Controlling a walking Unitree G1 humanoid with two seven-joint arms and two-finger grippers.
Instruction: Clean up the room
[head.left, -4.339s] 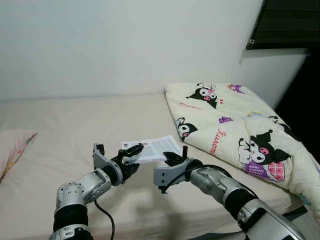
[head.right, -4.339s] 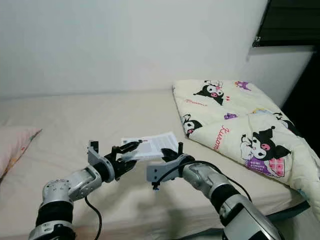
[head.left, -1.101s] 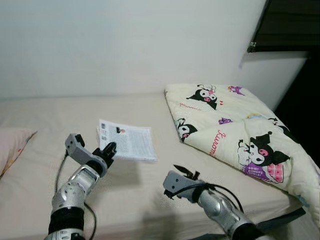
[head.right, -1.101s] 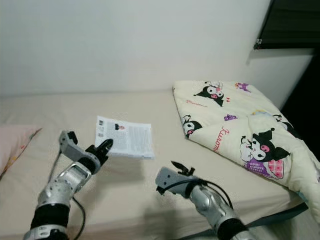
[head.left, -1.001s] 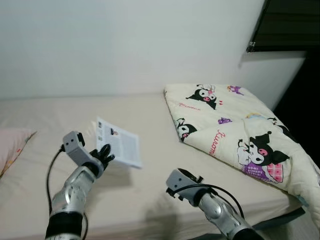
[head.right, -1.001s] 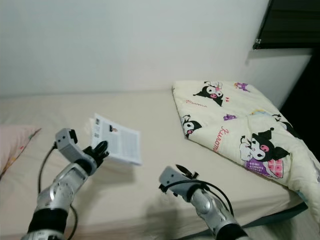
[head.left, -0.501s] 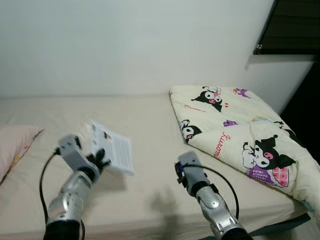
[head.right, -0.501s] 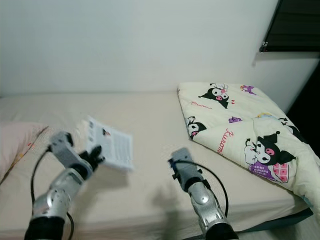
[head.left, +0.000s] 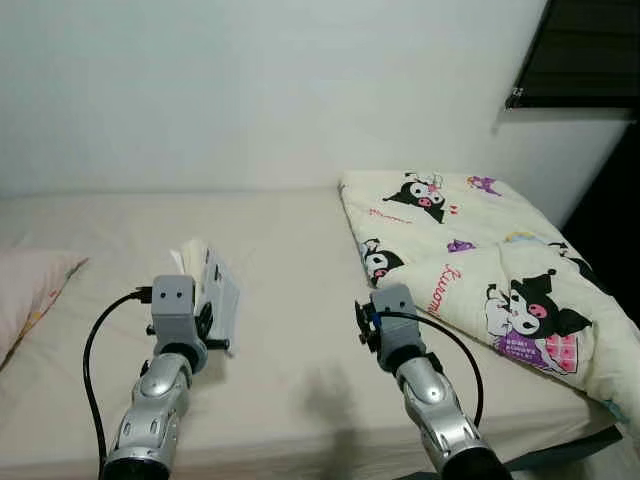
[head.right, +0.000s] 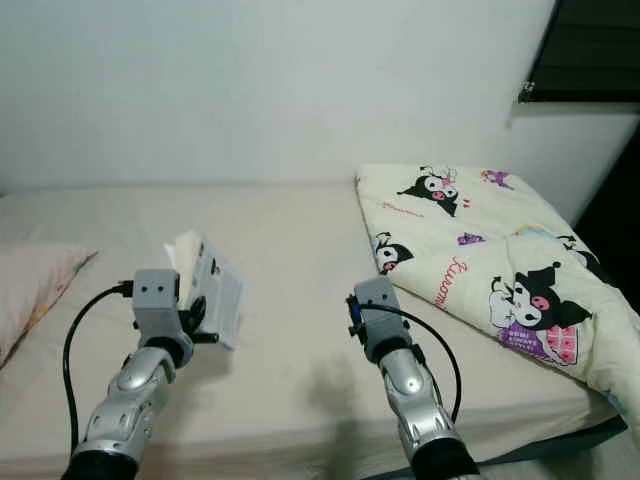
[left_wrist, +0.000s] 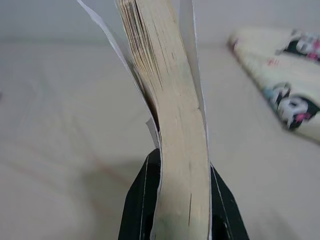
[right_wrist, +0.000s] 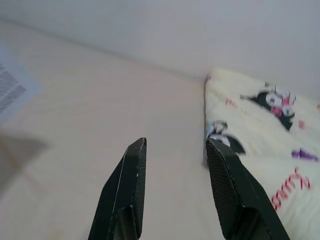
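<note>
Book (head.left: 215, 297) is the one item being tidied off the bed: a single paperback, pinched near its lower edge between the two black fingers of the left gripper (left_wrist: 180, 200), which are pressed against its covers. It stands nearly on edge above the mattress (head.left: 290, 380), page block turned up toward the wrist camera, the loose front and back covers splaying a little away from the yellowed pages. Holding it on edge like this seems sensible for carrying: the grip bites the thick stack rather than a floppy cover, so the book is less likely to fan open or slide out.

To the right of that hand, well apart from it, the right gripper (right_wrist: 177, 195) is raised over the bare sheet with its fingers spread and nothing between them; free, it could steady the book if needed.

Beyond the right gripper, further right, lies one folded cartoon-print quilt (head.left: 470, 260), already stacked at the bed's end. Off to the left of the left gripper, one pink pillow (head.left: 25, 290) shows at the edge, though only its corner is in view, so whether it sits straight is hard to judge.
</note>
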